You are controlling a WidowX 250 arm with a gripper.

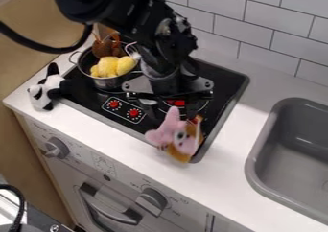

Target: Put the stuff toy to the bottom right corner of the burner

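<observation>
Left of the stove point(227, 89), by its left corner, see a black-and-white panda toy point(45, 93) on the pale bench point(237, 152), close against the black edge. Below the stove, in the white cabinet front point(122, 177), note a grey knob point(56, 148) towards the left. On the rear left part of the stove, find a metal pot point(110, 83) with lumpy yellow pieces point(110, 67) inside, and at the pot's back a fuzzy brown item point(104, 47) with orange bits. Near the stove's front left edge, right of the panda toy, spot a small marked panel with two round red knobs point(133, 113) side by side. Further right below the stove, see a second grey knob point(152, 200) on the cabinet front, with a wide handle point(109, 208) to its left

Over the middle of the stove, find the black tool point(170, 114), hanging down from the arm point(137, 20) above the stove's back. Cannot tell from here whether spread, pressed together or pinching the toy. Just below the tool, at the stove's bottom right corner, see the pink toy point(170, 129), blurred, with orange-brown parts on its right and underside. Cannot tell whether resting on the stove or held above. Right of the stove, see a grey sink point(276, 111) set into the bench. Behind the stove, see white wall tiles point(275, 20)
</observation>
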